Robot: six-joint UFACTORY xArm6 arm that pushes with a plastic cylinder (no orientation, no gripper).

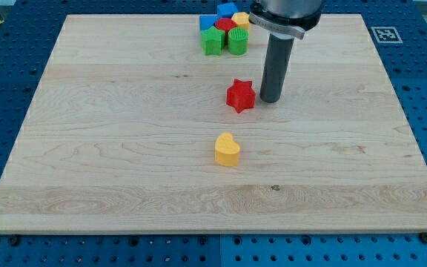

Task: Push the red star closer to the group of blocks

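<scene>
Red star (240, 96): lying mid-board, well below the group.
My tip (270, 100): resting just right of the star, nearly touching; plain rod, holding nothing.
Group of blocks (224, 28): clustering at the board's top edge.
Yellow heart (227, 149): sitting apart, below the star.
Wooden board (110, 148): lying on a blue pegboard.

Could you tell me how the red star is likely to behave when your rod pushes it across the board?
The red star looks rigid and squat, so it should slide on the smooth wooden board rather than tip or roll. Its points may make it spin if pushed off-centre. My tip sits just at its right, so it would probably go leftward.
</scene>
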